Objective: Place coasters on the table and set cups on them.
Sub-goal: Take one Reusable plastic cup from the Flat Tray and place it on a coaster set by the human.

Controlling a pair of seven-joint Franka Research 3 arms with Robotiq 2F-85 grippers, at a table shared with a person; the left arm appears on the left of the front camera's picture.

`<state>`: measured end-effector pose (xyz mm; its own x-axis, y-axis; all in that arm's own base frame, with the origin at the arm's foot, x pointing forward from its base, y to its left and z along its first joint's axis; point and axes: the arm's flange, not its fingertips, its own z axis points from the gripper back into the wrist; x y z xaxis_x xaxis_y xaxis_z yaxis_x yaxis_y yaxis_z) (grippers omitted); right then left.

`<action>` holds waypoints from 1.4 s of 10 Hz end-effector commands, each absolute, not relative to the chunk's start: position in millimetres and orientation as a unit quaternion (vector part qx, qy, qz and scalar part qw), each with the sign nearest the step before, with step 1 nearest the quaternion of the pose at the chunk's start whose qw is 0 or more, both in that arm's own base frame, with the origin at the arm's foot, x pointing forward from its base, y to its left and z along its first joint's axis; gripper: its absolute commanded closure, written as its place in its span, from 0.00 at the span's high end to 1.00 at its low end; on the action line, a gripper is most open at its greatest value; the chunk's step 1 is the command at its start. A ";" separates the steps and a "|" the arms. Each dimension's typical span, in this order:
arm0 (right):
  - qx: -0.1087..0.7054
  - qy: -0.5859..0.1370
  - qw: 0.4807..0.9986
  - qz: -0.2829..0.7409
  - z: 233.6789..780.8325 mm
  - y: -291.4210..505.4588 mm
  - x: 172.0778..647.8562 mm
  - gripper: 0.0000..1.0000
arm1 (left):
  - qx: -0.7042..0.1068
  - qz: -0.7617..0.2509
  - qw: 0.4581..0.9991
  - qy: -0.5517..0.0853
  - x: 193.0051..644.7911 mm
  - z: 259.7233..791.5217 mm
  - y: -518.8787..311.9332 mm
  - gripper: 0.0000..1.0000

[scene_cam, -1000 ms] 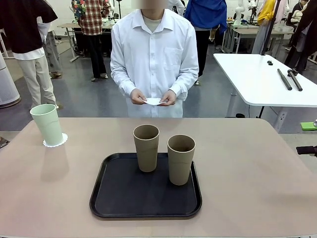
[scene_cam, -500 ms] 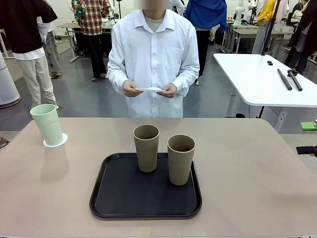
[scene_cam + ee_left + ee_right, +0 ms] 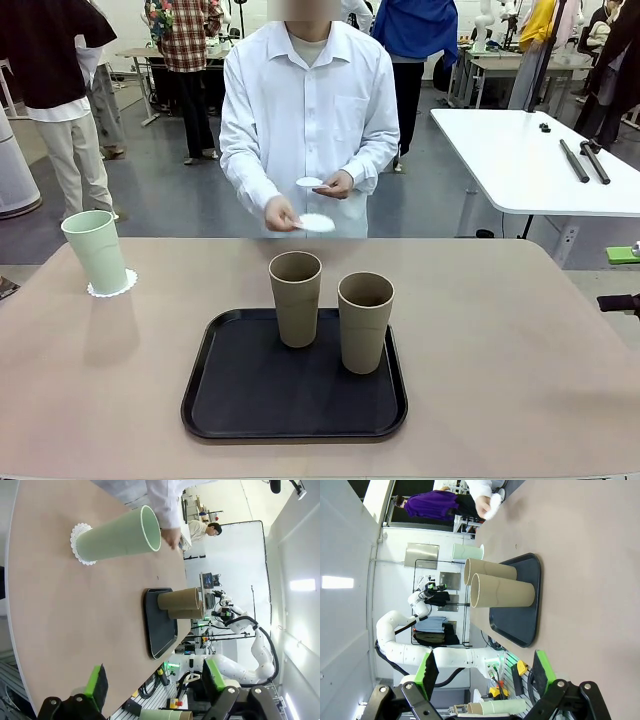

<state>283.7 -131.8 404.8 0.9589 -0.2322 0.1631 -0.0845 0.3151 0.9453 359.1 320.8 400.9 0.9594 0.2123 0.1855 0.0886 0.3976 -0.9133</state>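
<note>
Front view, L to R: mint cup (image 3: 96, 250) stands upright at the far-left of the beige surface (image 3: 520, 380), on a lacy white coaster (image 3: 118, 287) whose edge shows round its base. Centre, nearer the robot: black tray (image 3: 240, 410) w/ two cups on it, both upright, mouths up. The left tan cup (image 3: 296, 298) is nr the tray's far edge. The right tan cup (image 3: 365, 320) is a bit nearer, just beside it, not touching. Behind them, at the far side, a person (image 3: 310, 110) in a white shirt holds both hands in front of the torso, above surface level. The lower hand (image 3: 281, 213) holds a second coaster (image 3: 316, 222) roughly flat, and the upper hand (image 3: 338, 185) pinches a third coaster (image 3: 309, 182). Both of those are in the air, not on the surface. Far right: a white table (image 3: 520, 170) w/ dark tools (image 3: 585, 160) on it, apart from the surface.

Left wrist view: left pincer (image 3: 155, 679) released, jaws wide apart, nothing btwn them. Mint cup on its coaster is well ahead of it, w/ the tray and tan cups farther off.

Right wrist view: right pincer (image 3: 486, 674) released too, jaws spread, empty. Tray and tan cups are ahead of it, well apart, w/ a hand and coaster beyond.
</note>
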 end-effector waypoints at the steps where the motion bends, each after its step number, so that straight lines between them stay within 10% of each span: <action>1: 0.589 -0.138 0.795 -0.046 405.9 -132.0 284.7 1.00 | -0.552 0.039 0.821 -0.139 357.6 401.8 321.4 1.00; 14: 0.589 -0.138 0.795 -0.046 405.9 -132.0 284.7 1.00 | -0.552 0.039 0.821 -0.139 357.6 401.8 321.4 1.00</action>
